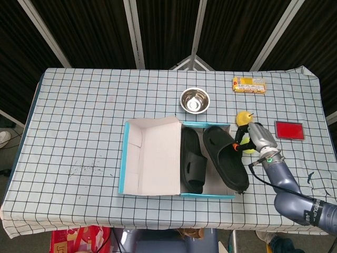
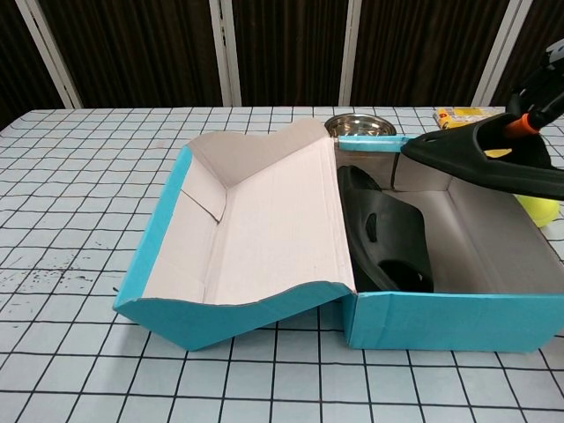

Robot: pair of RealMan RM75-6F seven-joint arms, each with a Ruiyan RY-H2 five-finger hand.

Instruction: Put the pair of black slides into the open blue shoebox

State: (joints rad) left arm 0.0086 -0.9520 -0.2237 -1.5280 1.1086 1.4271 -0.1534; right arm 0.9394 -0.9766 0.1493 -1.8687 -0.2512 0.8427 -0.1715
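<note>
The right hand (image 1: 251, 138) reaches in from five o'clock, forearm angled up toward the shoebox (image 1: 126, 158), fingers closed on the strap side of a black slide (image 1: 225, 164). That slide hangs level above the box's right half, clear of the floor in the chest view. Its mate (image 1: 192, 161) already lies inside at nine o'clock of it, against the lid (image 1: 155, 158). The left hand is out of sight.

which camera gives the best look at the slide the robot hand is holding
The head view: the held slide shows whole from above, over the shoebox. The chest view shows it only edge-on, cut off at the frame.
</note>
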